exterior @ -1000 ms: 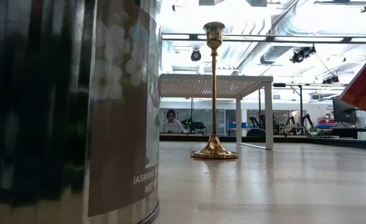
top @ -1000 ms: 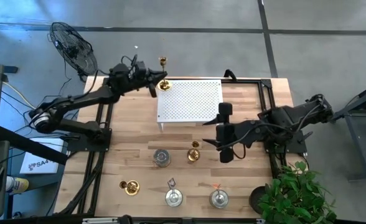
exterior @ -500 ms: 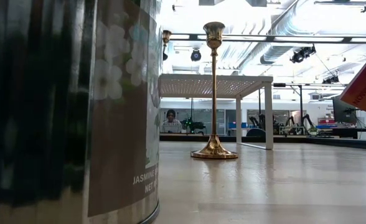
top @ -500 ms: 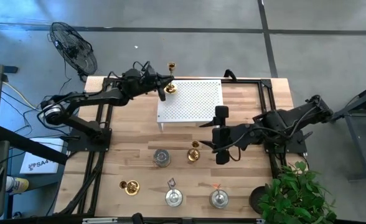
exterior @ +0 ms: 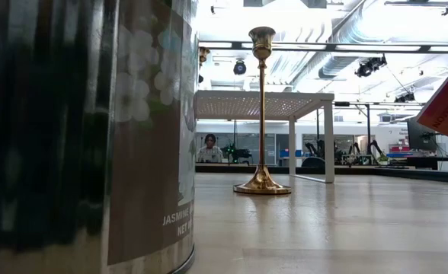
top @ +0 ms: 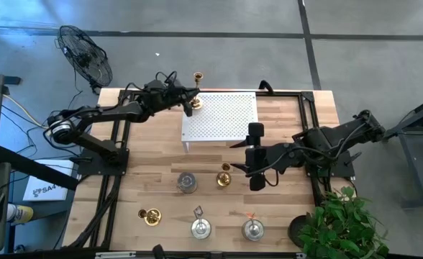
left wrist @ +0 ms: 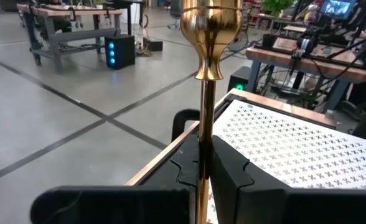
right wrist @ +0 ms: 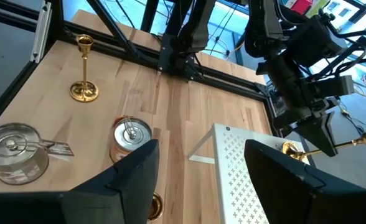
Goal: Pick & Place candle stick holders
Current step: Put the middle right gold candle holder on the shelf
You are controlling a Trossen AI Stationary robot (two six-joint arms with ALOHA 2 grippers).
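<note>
My left gripper [top: 190,104] is shut on a gold candle stick holder [left wrist: 203,124] at the far left corner of the white perforated rack [top: 222,116]. The holder's cup [left wrist: 211,25] is up. Its base [top: 195,103] is over that corner; whether it rests there I cannot tell. My right gripper [top: 239,157] hangs open above the table, near the rack's near edge, holding nothing. A second gold holder [top: 224,176] and a silvery lidded tin stand on their bases below it. A third gold holder [top: 151,216] and two silvery lidded tins stand toward the near edge. My left gripper pinches the holder's slim stem [left wrist: 203,146] between its two fingers [left wrist: 229,171], well below the cup. The fingers reach in level from the table's left side and lie across the stem. The stem stands upright in the hold, and its lower part shows below the fingers.
A fan [top: 85,54] stands off the far left corner and a potted plant [top: 341,223] crowds the near right corner. Black frame rails [top: 308,108] run along the table's sides. In the low view a large printed tin [exterior: 79,137] blocks the left half.
My left gripper has carried the gold holder toward the table's right edge and downward, onto the rack's far left corner. The holder's cup has come into the low view beside the tin and then sunk a little. The holder has stayed upright in the grip.
</note>
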